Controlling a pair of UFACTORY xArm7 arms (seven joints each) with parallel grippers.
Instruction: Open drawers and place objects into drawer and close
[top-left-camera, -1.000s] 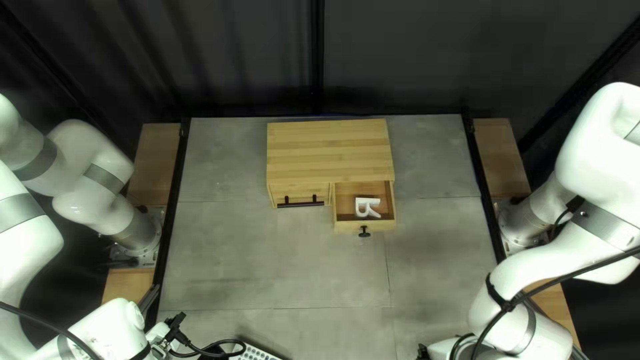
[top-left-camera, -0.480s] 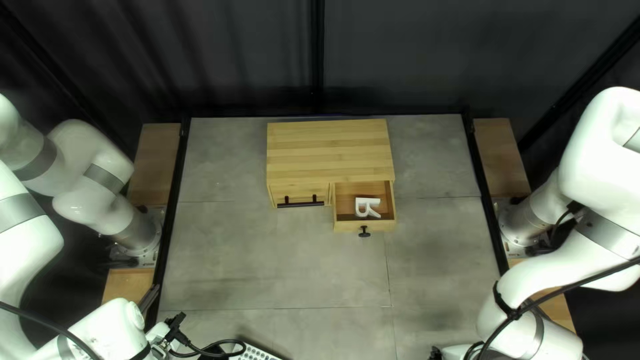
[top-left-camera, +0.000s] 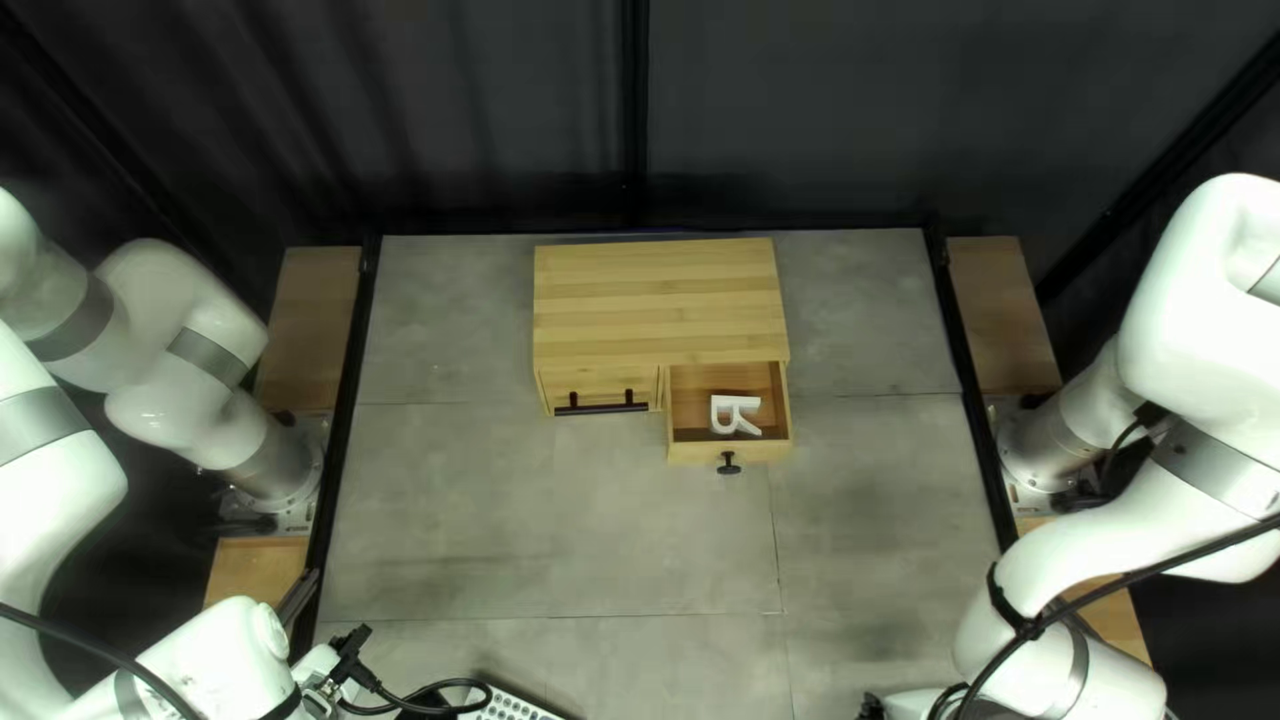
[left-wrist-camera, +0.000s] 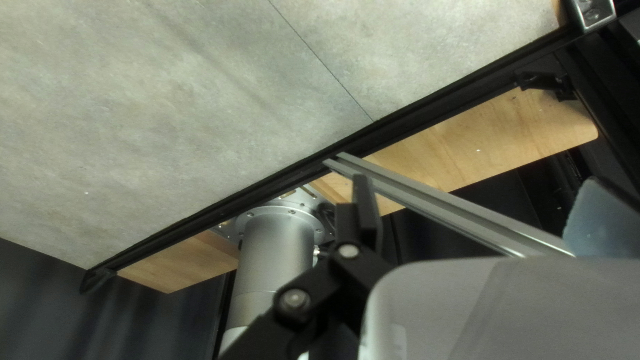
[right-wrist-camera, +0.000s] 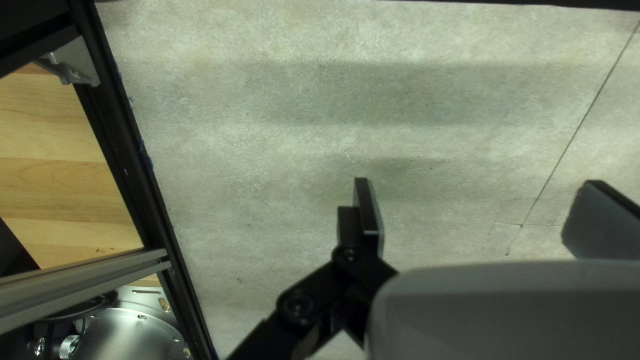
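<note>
striped wooden cabinet [top-left-camera: 656,302] | right drawer [top-left-camera: 696,454] open | white R-shaped block [top-left-camera: 735,402] inside

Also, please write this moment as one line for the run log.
knob drawer: open | white letter: inside it | bar-handle drawer: closed | left gripper: open, empty | right gripper: open, empty

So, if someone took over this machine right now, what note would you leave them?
Left pincer: open, empty.
Right pincer: open, empty.
Things: the white letter lies inside the pulled-out drawer; the long-handled drawer beside it is shut.
Done: one drawer open, letter inside.
To do: probably push that drawer closed. Whether the other one needs filling, I can't tell.
</note>
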